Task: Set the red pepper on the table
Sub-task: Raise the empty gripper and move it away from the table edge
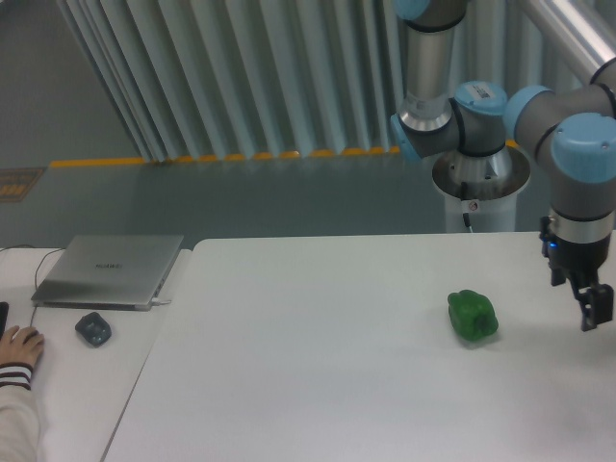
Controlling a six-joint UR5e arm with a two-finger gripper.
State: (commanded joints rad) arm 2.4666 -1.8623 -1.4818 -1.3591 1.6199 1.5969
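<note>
The red pepper is out of view. The large white table (318, 366) fills the lower part of the camera view. My gripper (599, 314) hangs at the far right edge of the frame, well above the table and to the right of a green bell pepper (473, 316). Both dark fingers show inside the frame edge. The jaws are open and holding nothing.
A smaller white desk (67, 375) adjoins the table on the left, carrying a closed silver laptop (111, 270) and a dark mouse (93, 328). A person's hand (19, 345) rests at its left edge. The arm's base (479, 173) stands behind the table.
</note>
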